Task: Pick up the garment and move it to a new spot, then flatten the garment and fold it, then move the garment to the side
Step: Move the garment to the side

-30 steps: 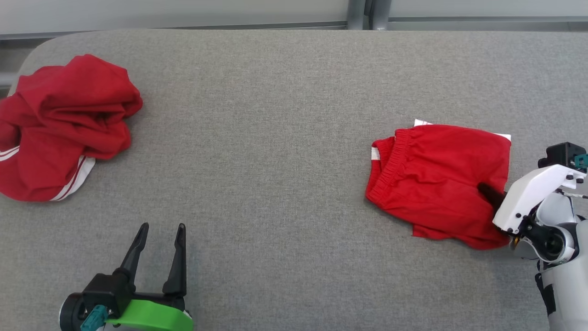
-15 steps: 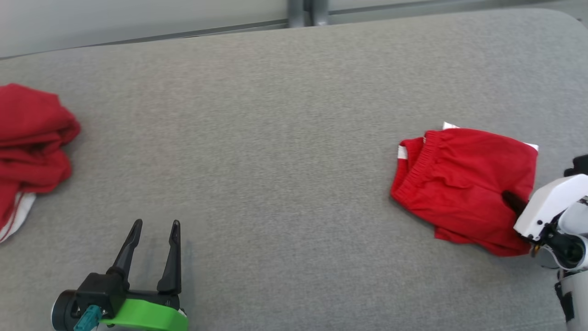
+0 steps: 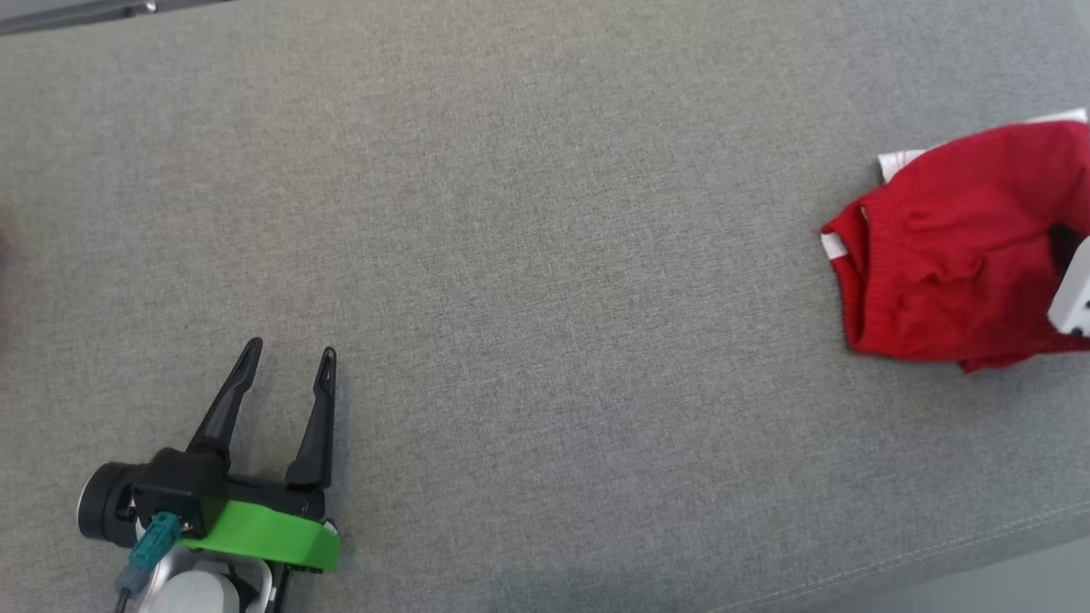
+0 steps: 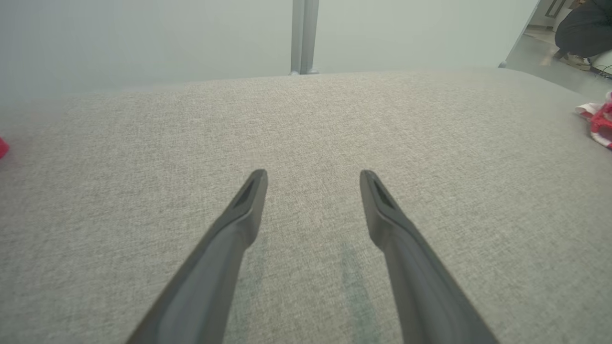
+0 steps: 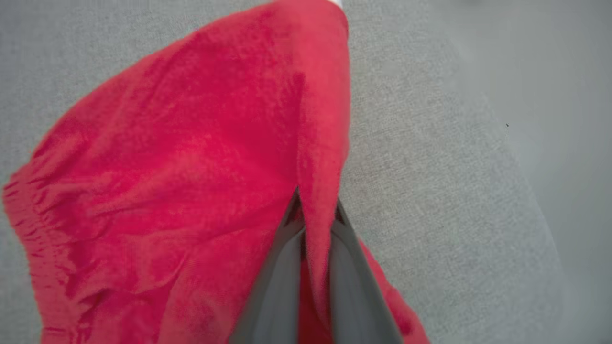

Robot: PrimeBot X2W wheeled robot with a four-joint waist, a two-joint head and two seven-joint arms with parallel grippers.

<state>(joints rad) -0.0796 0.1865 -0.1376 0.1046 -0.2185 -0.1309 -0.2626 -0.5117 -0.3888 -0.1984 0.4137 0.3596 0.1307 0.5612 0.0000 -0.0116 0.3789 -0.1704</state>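
The garment [image 3: 945, 255] is a pair of red shorts with white trim, folded, lying at the right edge of the head view on the grey table. My right gripper [image 5: 313, 205] is shut on a raised fold of its red cloth; the right wrist view shows the fabric pinched between the two dark fingers. In the head view only a dark finger [image 3: 1061, 243] and some white casing of that arm show. My left gripper [image 3: 291, 351] stands open at the lower left, well away from the garment, with nothing between its fingers [image 4: 248, 200]. The garment's edge [image 4: 600, 119] shows at the far right of the left wrist view.
The grey fabric table [image 3: 545, 281] spreads wide between the two grippers. Its front edge seam [image 3: 937, 553] runs across the lower right. A sliver of another red cloth [image 4: 2, 147] sits at the left wrist view's left edge. A metal post [image 4: 301, 36] rises behind the table.
The head camera has swung, so the crumpled red pile at the left has left the picture. The garment now sits at the frame's right edge, still pinched by the right gripper. The left gripper stays open.
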